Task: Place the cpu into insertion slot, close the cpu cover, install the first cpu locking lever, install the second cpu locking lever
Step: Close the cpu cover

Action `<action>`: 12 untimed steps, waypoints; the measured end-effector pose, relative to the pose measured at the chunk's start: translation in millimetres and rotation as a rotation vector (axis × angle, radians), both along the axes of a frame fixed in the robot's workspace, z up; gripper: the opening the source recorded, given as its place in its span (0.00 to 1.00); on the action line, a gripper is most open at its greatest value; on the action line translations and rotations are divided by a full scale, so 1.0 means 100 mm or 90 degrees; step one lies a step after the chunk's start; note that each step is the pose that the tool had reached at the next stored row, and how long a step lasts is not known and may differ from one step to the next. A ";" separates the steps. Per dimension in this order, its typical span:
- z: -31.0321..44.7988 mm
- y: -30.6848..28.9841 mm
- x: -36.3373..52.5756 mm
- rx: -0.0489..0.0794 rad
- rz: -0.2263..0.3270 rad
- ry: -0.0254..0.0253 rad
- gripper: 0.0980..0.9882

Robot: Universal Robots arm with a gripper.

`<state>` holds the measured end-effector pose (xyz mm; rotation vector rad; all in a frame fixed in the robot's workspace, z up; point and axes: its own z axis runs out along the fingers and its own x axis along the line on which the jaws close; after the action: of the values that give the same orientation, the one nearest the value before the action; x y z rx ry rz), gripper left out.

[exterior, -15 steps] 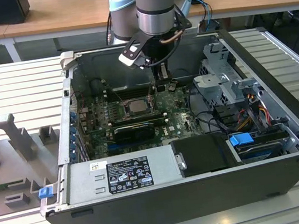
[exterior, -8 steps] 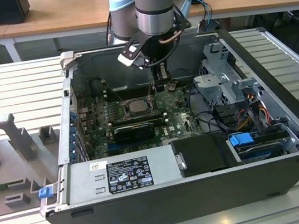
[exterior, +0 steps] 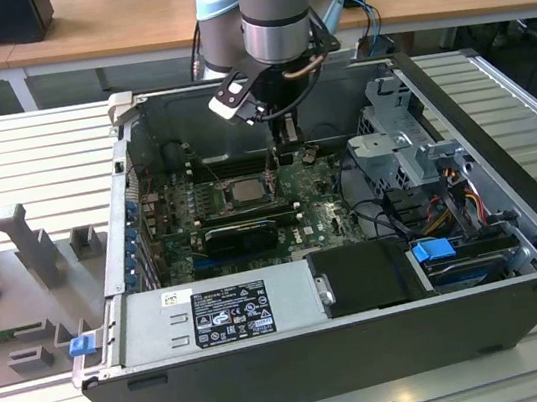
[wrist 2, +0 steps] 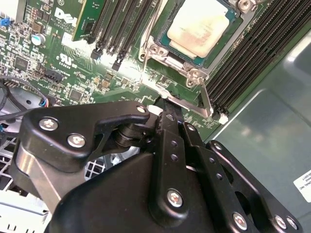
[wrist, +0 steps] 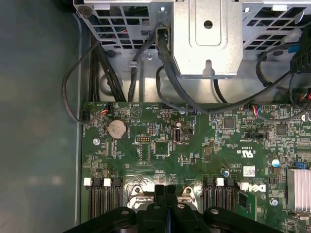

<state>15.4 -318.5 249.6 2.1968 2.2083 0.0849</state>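
Observation:
The cpu (wrist 2: pixel 204 26) lies flat in the insertion slot (exterior: pixel 244 192), its pale metal face bare, and the cpu cover (wrist 2: pixel 232 42) still stands open. A thin metal locking lever (wrist 2: pixel 192 106) runs along the slot's near edge. My gripper (wrist 2: pixel 167 109) is shut, and its black fingertips are at the raised cpu cover. A second thin lever (wrist 2: pixel 147 36) lies along another side of the slot. In the exterior view my gripper (exterior: pixel 276 154) hangs just to the right of the cpu (exterior: pixel 244 189). The joined fingertips (wrist: pixel 165 190) also show in the first wrist view.
The motherboard sits deep in an open black case (exterior: pixel 513 215). A grey power-supply box (exterior: pixel 219 309) and a black graphics card (exterior: pixel 241 233) lie in front of the slot. A metal drive cage (exterior: pixel 407 145) and cables (wrist: pixel 165 73) stand on the exterior view's right. Memory slots (wrist 2: pixel 121 29) flank the slot.

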 end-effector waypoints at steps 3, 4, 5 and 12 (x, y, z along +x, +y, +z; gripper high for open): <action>0.000 0.000 -0.017 0.000 0.000 0.0000 0.01; 0.000 0.000 -0.021 0.000 0.000 0.0000 0.01; 0.000 0.000 -0.024 0.000 0.000 0.0000 0.01; 0.000 0.000 -0.039 0.000 0.000 0.0000 0.01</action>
<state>11.5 -318.5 249.5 2.1968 2.2084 0.0851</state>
